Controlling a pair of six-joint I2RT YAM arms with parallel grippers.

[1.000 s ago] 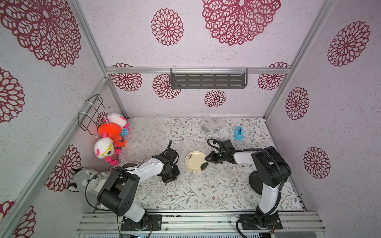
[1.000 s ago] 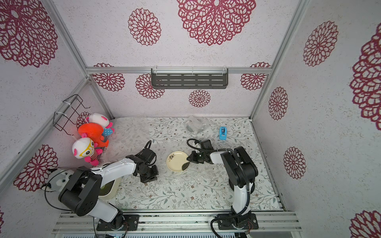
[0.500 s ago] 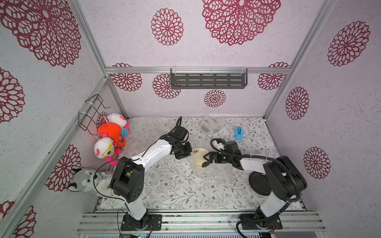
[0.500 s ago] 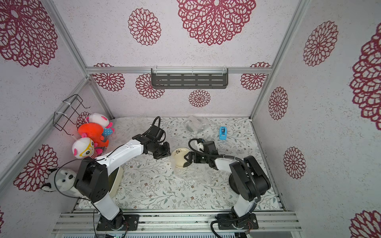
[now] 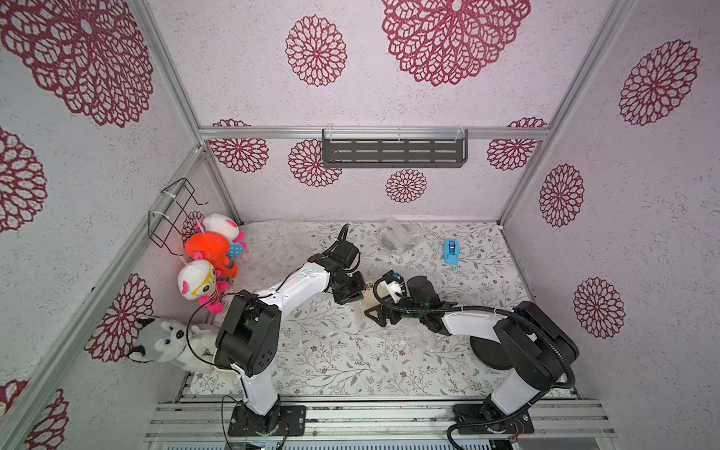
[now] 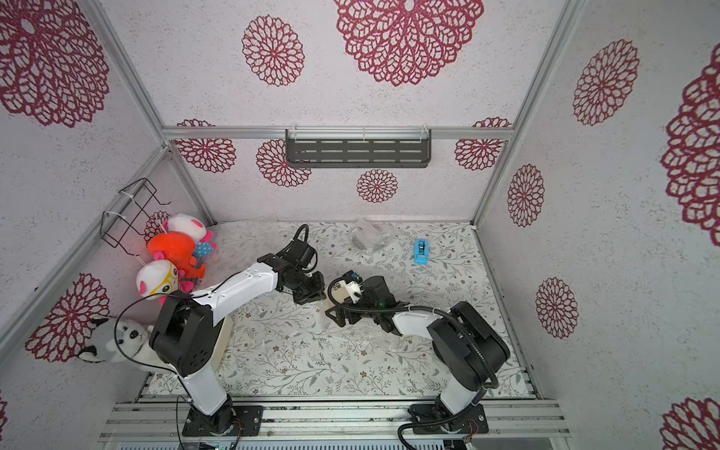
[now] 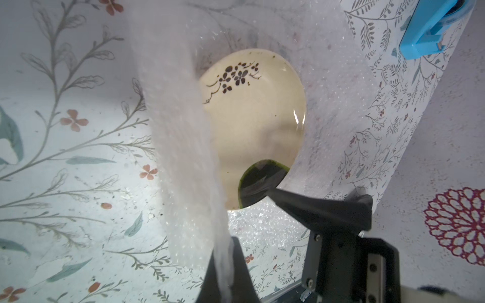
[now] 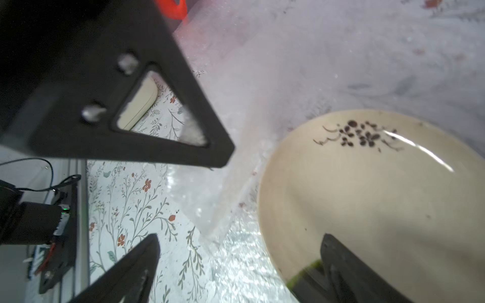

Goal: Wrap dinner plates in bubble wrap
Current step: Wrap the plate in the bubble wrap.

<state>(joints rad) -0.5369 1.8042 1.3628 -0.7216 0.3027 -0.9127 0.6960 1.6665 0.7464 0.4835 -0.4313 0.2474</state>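
A cream dinner plate (image 7: 252, 118) with a dark flower sprig lies on a sheet of bubble wrap (image 5: 389, 331) at mid-table. My left gripper (image 7: 225, 265) is shut on an edge of that bubble wrap and holds it up as a curtain beside the plate. In both top views the left gripper (image 5: 348, 290) (image 6: 309, 290) hangs just left of the plate (image 5: 368, 298). My right gripper (image 8: 236, 262) is open, one finger over the plate's (image 8: 367, 196) near rim and the other over the table. A black plate (image 5: 491, 350) lies under the right arm.
A crumpled bubble-wrap bundle (image 5: 397, 235) with something dark inside lies at the back. The blue tape dispenser (image 5: 451, 251) stands to its right. A cream tub (image 6: 222, 339) sits behind the left arm, and plush toys (image 5: 210, 249) hang on the left wall.
The left arm swung from the table's left up towards the plate, pulling the bubble wrap with it. The right gripper, shut at the plate's edge before, has opened.
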